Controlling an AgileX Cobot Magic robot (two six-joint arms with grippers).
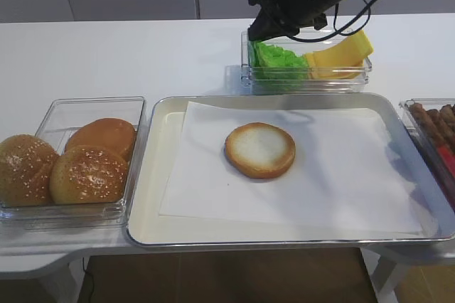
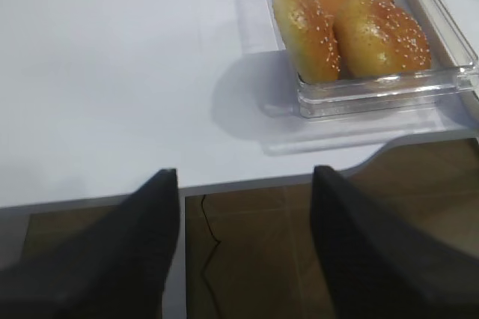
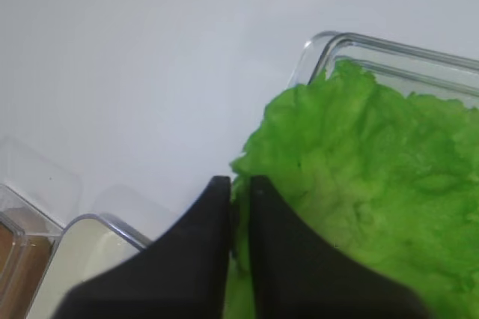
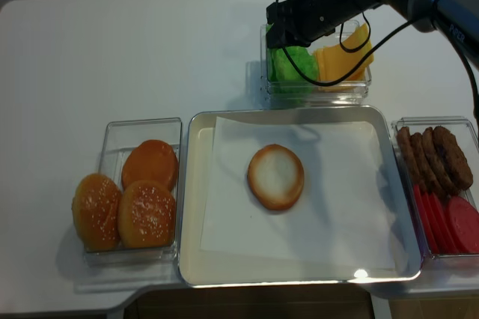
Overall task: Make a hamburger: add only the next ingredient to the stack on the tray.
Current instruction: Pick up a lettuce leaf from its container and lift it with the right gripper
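The lettuce leaf [image 1: 276, 57], bright green and ruffled, lies in a clear box [image 1: 306, 80] behind the tray. My right gripper [image 3: 239, 186] is shut on the leaf's left edge, and green shows in the thin slit between its black fingers. From above, that gripper [image 4: 275, 37] sits at the box's left end. The bun half [image 1: 260, 149] lies cut face up on white paper in the silver tray [image 1: 165, 168]. In the left wrist view my left gripper [image 2: 245, 178] is open and holds nothing, over the table's front edge.
Yellow cheese slices [image 1: 343, 57] share the lettuce box. A clear box with three domed buns [image 4: 135, 199] stands left of the tray. Brown patties [image 4: 438, 156] and red tomato slices [image 4: 458, 223] lie in a box at the right.
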